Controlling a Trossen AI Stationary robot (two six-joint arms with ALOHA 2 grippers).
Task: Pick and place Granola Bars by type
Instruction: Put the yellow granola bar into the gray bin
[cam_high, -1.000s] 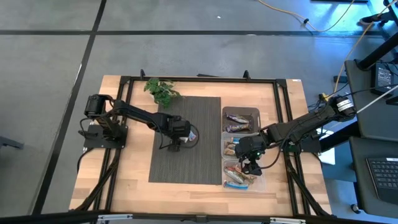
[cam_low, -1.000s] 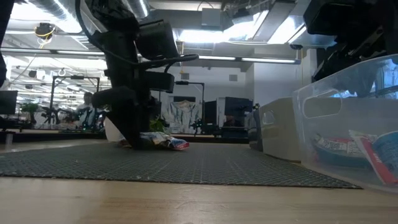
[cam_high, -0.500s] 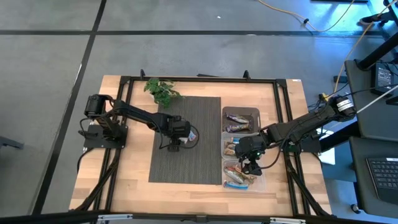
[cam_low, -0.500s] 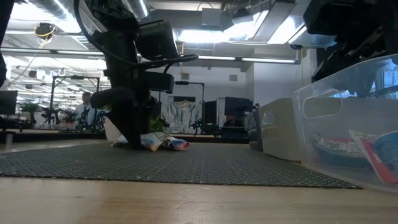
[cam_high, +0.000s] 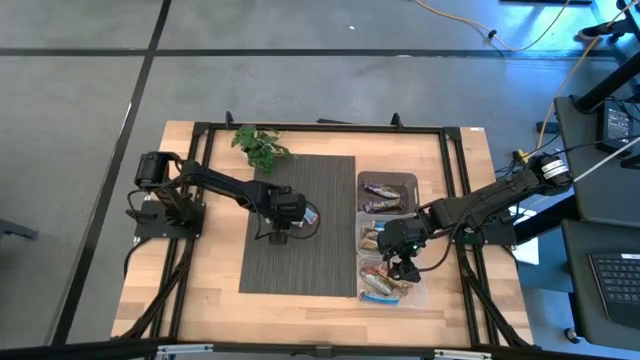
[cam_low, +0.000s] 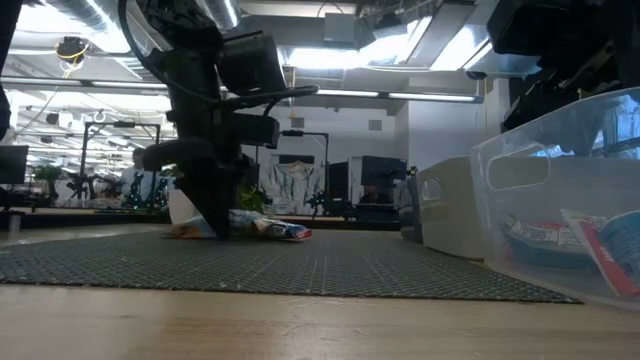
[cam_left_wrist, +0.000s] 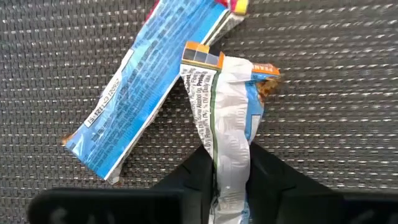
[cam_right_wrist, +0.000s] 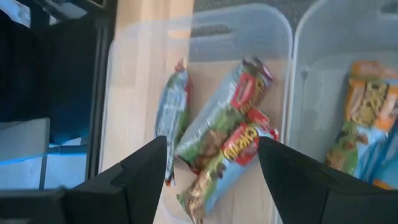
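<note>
Left gripper (cam_left_wrist: 227, 171): low on the mat (cam_high: 300, 260), fingers pinched on a white-backed bar (cam_left_wrist: 227, 134); a blue bar (cam_left_wrist: 146, 81) touches it.
Right gripper (cam_right_wrist: 211, 165): spread wide, empty, above the bins (cam_high: 412, 240), apparently waiting.
Sorted bars (cam_right_wrist: 221, 140): lying in the bins by kind.
Judgement: a lift comes next.

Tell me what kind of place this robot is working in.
Probably a robotics lab or workshop: the wooden table stands on a bare grey floor, a desk with a keyboard sits beside it, and ceiling strip lights hang over more equipment behind.
</note>
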